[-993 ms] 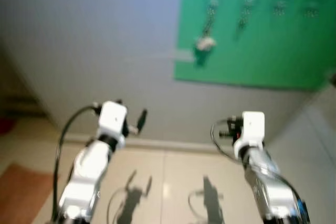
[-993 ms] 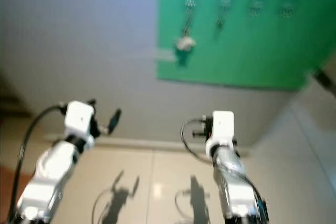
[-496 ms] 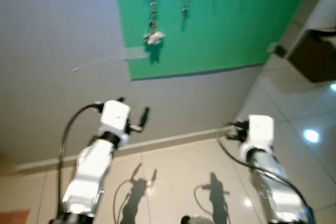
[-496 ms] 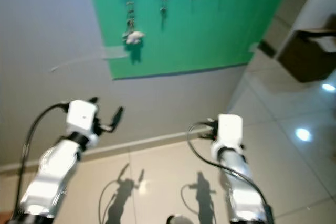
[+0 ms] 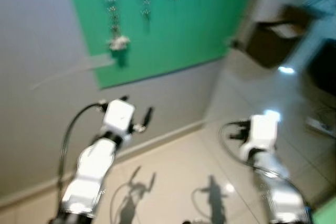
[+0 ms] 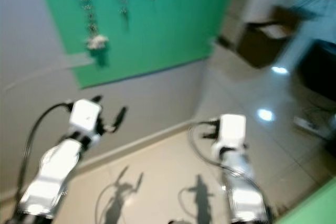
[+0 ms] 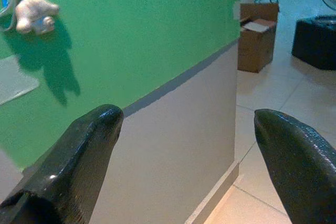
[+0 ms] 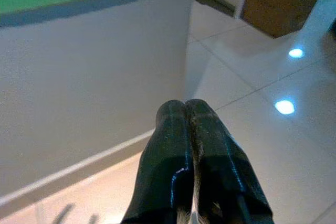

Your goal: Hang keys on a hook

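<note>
The keys with a small white plush charm [image 5: 118, 42] are hanging off the leftmost hook on the green wall panel [image 5: 173, 35], up and slightly left of the wide-open left claw [image 7: 184, 145], looks like, while the right claw [image 8: 191, 156] is sitting pinched shut and empty.

Motion blur softens both head views, worst at the right edge. Bright lamp reflections [image 5: 286, 70] glare on the glossy floor [image 5: 184, 171], where both arms cast soft shadows. Wrist views stay sharper, slightly dim.

L fingers [image 7: 89, 150] apart, R fingers [image 8: 210, 145] together
</note>
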{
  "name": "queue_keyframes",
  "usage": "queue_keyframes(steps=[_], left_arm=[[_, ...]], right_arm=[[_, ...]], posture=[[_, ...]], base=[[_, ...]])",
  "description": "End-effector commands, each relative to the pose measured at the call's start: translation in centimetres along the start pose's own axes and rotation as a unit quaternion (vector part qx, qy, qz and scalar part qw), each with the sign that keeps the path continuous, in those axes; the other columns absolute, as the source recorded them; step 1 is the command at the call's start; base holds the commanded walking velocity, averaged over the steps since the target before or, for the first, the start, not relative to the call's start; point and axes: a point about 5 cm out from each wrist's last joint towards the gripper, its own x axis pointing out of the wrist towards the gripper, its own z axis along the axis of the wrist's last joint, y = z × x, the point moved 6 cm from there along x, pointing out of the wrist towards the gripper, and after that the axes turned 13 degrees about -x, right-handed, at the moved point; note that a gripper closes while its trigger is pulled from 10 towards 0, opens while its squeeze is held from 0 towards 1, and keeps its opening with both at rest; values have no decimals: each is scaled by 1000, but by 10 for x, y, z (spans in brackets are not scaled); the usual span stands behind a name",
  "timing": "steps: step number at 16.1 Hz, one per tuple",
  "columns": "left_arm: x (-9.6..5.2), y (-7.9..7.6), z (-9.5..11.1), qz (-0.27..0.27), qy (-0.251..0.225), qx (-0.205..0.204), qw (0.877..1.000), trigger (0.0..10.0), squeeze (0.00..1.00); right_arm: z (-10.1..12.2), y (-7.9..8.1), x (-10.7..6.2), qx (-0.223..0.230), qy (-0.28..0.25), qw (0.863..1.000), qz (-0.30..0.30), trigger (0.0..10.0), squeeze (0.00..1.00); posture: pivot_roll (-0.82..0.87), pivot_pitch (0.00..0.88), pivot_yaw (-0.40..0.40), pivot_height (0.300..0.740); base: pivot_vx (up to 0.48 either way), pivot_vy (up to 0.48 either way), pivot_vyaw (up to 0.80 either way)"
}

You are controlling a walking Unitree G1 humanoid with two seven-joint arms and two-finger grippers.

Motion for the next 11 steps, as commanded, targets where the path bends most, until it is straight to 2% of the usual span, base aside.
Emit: queue_keyframes(steps=[1,7,11], left_arm=[[3,-5,3,-5,-5,1,1000,10000,0],[-1,-1,1,0,-5,-1,1000,10000,0],[1,5,7,16,-20,-14,1000,10000,0]], right_arm=[[-4,-10,-1,-2,8,1000,-12,10000,0],[0,-8,-2,-7,3,1000,-11,10000,0],[21,-20,0,-9,-36,999,-39,10000,0]], posture=[[-29,0,24,740],[-23,0,13,740],[-26,0,13,740]], base=[[0,0,-800],[0,0,-800],[0,0,-800]])
